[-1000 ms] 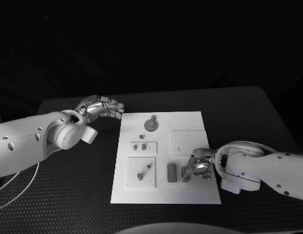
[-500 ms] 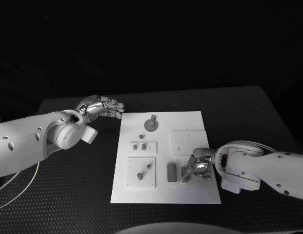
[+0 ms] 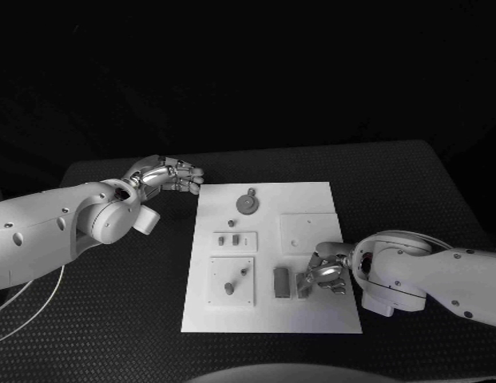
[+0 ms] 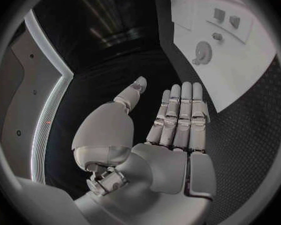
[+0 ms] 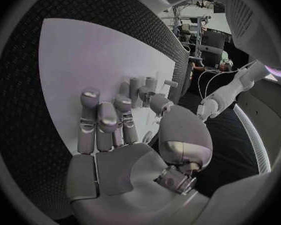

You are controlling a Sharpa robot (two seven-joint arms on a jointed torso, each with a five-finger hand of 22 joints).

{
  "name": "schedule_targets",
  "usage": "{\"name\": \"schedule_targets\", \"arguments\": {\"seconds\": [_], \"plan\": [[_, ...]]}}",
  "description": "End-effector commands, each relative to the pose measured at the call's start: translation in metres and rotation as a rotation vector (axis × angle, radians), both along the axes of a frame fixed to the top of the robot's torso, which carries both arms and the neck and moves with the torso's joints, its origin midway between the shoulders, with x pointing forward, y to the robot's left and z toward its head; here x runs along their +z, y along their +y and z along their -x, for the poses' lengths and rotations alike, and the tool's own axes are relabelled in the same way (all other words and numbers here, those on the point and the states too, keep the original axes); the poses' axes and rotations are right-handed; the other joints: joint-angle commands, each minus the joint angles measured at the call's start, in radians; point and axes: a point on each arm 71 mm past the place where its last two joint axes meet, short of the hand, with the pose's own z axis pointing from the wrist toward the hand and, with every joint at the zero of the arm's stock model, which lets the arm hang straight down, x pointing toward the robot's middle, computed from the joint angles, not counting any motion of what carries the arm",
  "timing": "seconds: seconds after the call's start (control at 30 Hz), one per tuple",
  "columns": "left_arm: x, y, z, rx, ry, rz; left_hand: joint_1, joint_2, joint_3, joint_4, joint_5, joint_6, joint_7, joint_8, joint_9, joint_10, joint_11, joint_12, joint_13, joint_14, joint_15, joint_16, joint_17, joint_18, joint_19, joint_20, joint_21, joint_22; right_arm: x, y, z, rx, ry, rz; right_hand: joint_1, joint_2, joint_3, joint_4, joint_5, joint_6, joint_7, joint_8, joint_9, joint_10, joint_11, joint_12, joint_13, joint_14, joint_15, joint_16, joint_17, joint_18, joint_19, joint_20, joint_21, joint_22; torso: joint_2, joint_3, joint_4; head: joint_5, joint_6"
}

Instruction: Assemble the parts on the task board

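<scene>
Robotics lab / test bench setup
Black textured counter point(image 3: 121, 319) with a white task board point(image 3: 317, 199) of small mounted parts, dark backdrop all round in the head view; right wrist view shows metal rigging and stands point(image 5: 189, 15), dark equipment point(image 5: 212, 40) and loose cables point(image 5: 206, 77) past the counter edge; left wrist view shows the robot's own grey casing with a pale curved strip point(image 4: 50, 115) beside the counter

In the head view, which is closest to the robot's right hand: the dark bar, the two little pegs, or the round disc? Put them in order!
From the right hand:
1. Dark bar, right beside it, near edge of the board.
2. Two little pegs, mid-board, left side.
3. Round disc, far end of the board.
</scene>
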Motion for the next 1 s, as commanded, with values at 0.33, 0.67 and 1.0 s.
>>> {"name": "schedule_targets", "arguments": {"seconds": [0.33, 0.67, 1.0], "plan": [[0.0012, -0.0021, 0.0004, -0.014, -0.001, 0.01, -0.005, 0.0, 0.006, 0.002, -0.005, -0.002, -0.004, 0.003, -0.002, 0.004, 0.0, -0.003, -0.002, 0.005, 0.005, -0.007, 0.002, 0.011, -0.009, 0.001, 0.002, -0.001, 0.0013, 0.0054, 0.0009, 0.016, -0.005, -0.033, 0.002, -0.04, 0.007, 0.043, -0.003, -0.06, 0.053, -0.003, -0.001, -0.003, 0.001, -0.005, 0.001, 0.002, 0.0, -0.009, -0.002, 0.037, 0.004, -0.005, -0.006, 0.009, 0.0, 0.0003, -0.0003, 0.0, -0.001], [0.0012, -0.0022, 0.0005, -0.014, -0.001, 0.01, -0.005, 0.0, 0.006, 0.002, -0.005, -0.002, -0.004, 0.003, -0.002, 0.004, 0.0, -0.003, -0.002, 0.005, 0.005, -0.008, 0.003, 0.011, -0.009, 0.001, 0.002, -0.001, 0.0009, 0.0038, 0.0006, 0.022, -0.002, -0.03, 0.007, -0.041, 0.008, 0.048, -0.003, -0.061, 0.052, -0.002, -0.001, -0.003, 0.001, -0.004, 0.001, 0.002, 0.0, -0.009, -0.002, 0.037, 0.004, -0.006, -0.006, 0.01, 0.0, 0.0003, -0.0003, 0.0, -0.001], [0.0012, -0.0019, 0.0005, -0.014, -0.001, 0.01, -0.005, 0.0, 0.006, 0.002, -0.005, -0.002, -0.004, 0.003, -0.002, 0.004, 0.0, -0.003, -0.002, 0.005, 0.005, -0.008, 0.004, 0.011, -0.009, 0.001, 0.002, -0.001, 0.0003, 0.0038, 0.0028, 0.103, -0.01, 0.028, 0.08, -0.053, -0.002, -0.013, -0.004, -0.053, 0.05, 0.008, 0.001, -0.002, -0.002, -0.001, 0.003, 0.003, -0.001, -0.007, 0.0, 0.037, 0.003, -0.008, -0.004, 0.016, 0.0, 0.001, -0.0008, 0.0, -0.001]]}}
